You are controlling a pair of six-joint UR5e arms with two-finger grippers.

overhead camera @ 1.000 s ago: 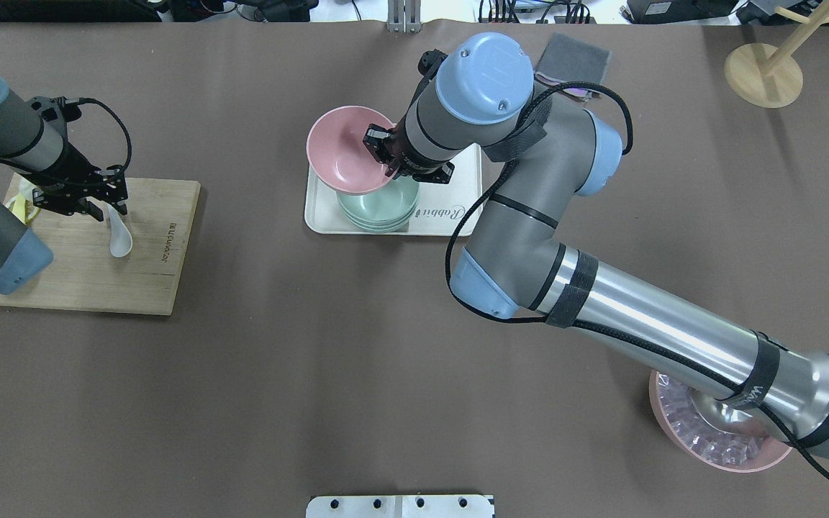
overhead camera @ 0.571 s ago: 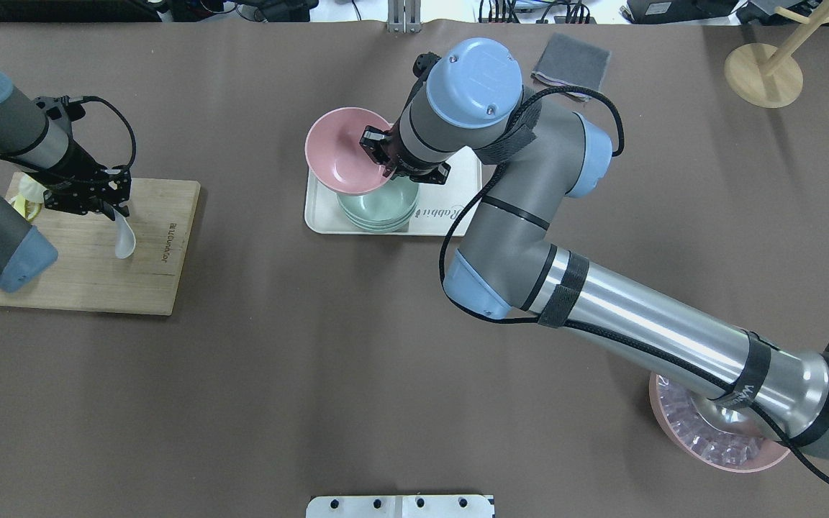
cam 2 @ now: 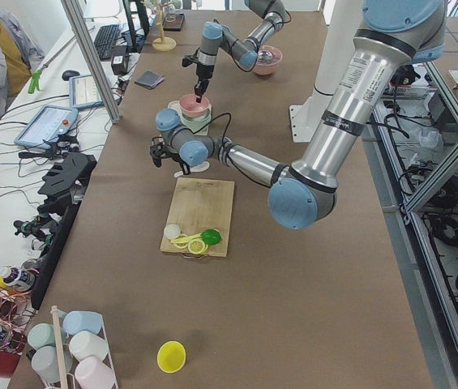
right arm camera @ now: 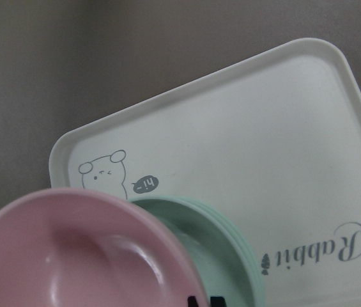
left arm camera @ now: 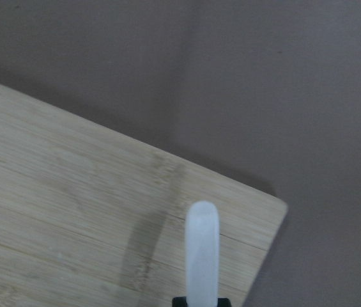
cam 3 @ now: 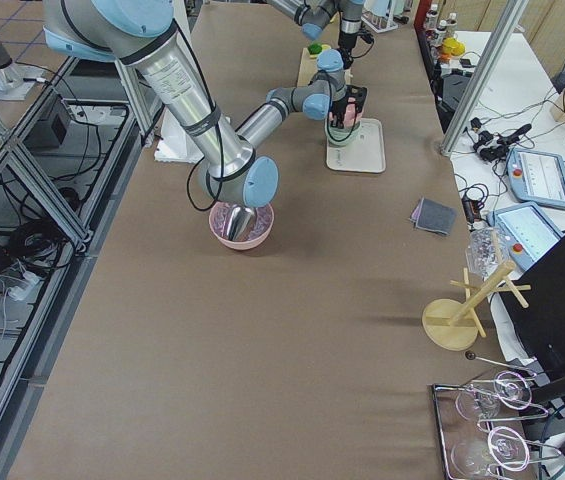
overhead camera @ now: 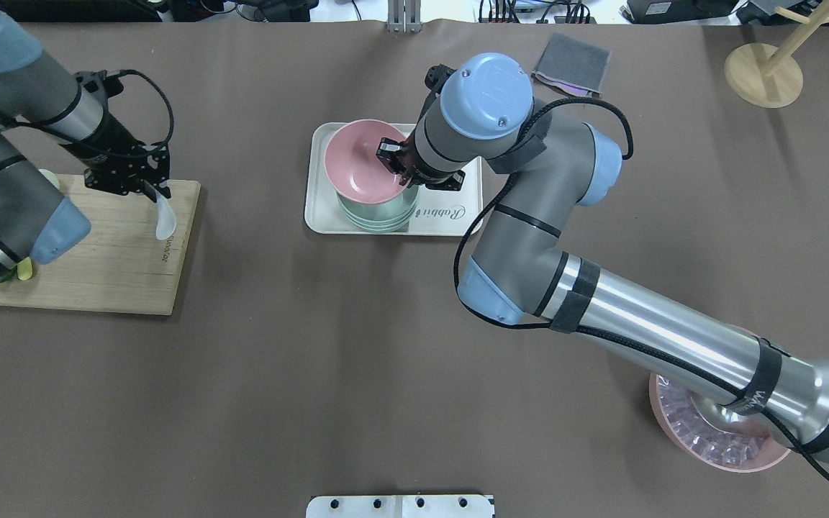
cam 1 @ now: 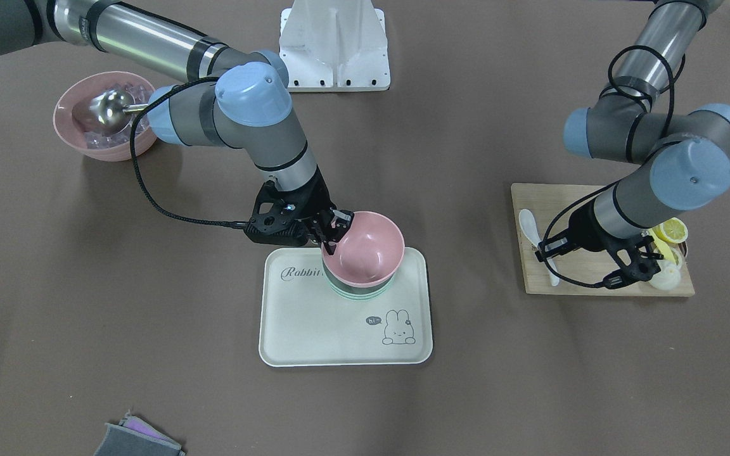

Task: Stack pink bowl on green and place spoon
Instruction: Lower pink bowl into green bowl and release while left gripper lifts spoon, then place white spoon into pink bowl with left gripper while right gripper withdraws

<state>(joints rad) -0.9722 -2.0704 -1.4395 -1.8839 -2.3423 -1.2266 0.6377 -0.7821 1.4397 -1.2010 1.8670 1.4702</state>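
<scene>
My right gripper (overhead camera: 394,162) is shut on the right rim of the pink bowl (overhead camera: 361,162) and holds it tilted right over the stack of green bowls (overhead camera: 378,214) on the white tray (overhead camera: 321,216). In the front view the pink bowl (cam 1: 368,250) sits low on the green stack (cam 1: 355,292); I cannot tell whether they touch. My left gripper (overhead camera: 150,188) is shut on the handle of the white spoon (overhead camera: 165,218) and holds it over the far right corner of the wooden board (overhead camera: 98,273). In the left wrist view the spoon (left arm camera: 202,249) hangs above the board (left arm camera: 71,211).
A pink bowl of ice with a metal scoop (overhead camera: 717,439) stands at the near right under my right arm. A grey cloth (overhead camera: 573,65) and a wooden stand (overhead camera: 763,72) are at the far right. Lemon slices (cam 1: 666,231) lie on the board.
My right gripper has carried the pink bowl to the right and lowered it over the green stack. My left gripper has lifted the spoon and moved it right, toward the board's far corner.
</scene>
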